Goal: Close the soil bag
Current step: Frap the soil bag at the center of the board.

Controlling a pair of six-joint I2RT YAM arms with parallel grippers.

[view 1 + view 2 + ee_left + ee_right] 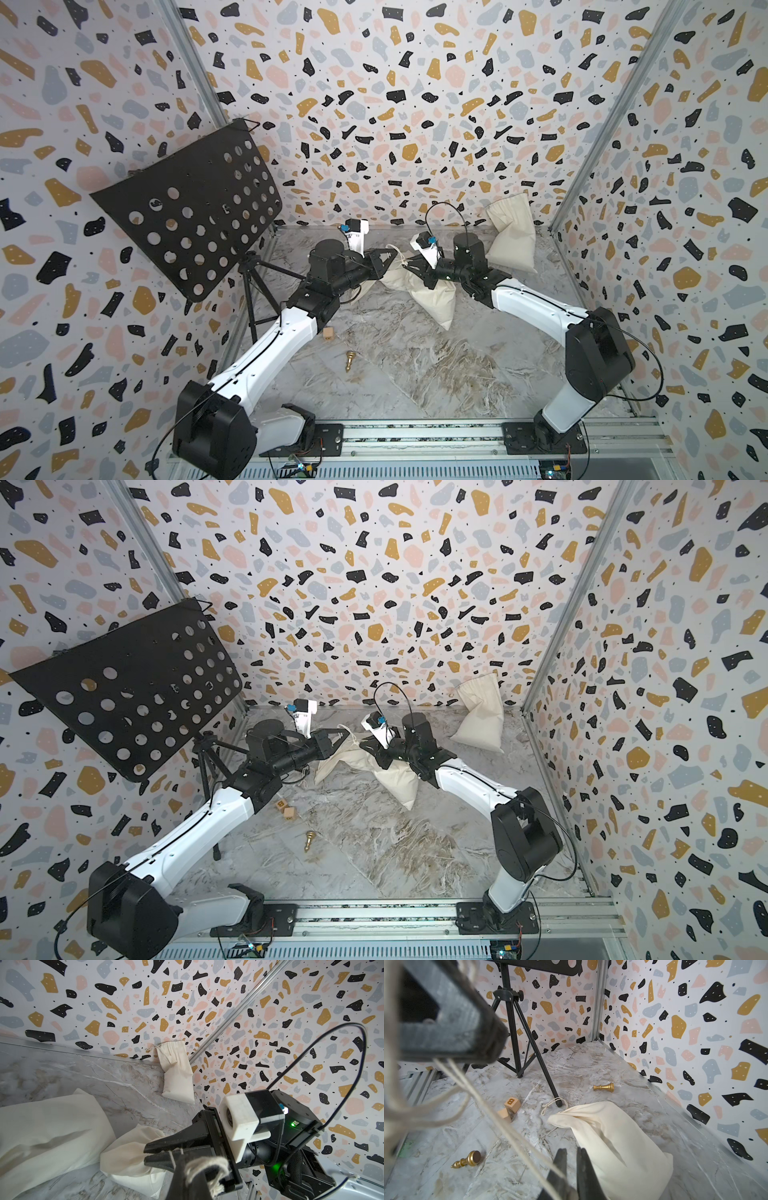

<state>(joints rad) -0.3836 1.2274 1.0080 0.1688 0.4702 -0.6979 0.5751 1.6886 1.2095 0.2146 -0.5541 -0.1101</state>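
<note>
Bag (432,301) lies mid table (415,374) under both arms, left gripper (390,256) clamped on its string (500,1119), right gripper (145,1153) pinching the same string just beside it, probably so opposite pulls cinch the mouth.

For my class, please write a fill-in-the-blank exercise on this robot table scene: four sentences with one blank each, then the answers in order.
1. The wooden block shows the letter ____.
2. The black music stand sits on a ____.
3. The toppled chess piece is ____ in colour.
4. The left gripper is shut on the soil bag's ____.

Missing words: B; tripod; gold; drawstring.
</note>
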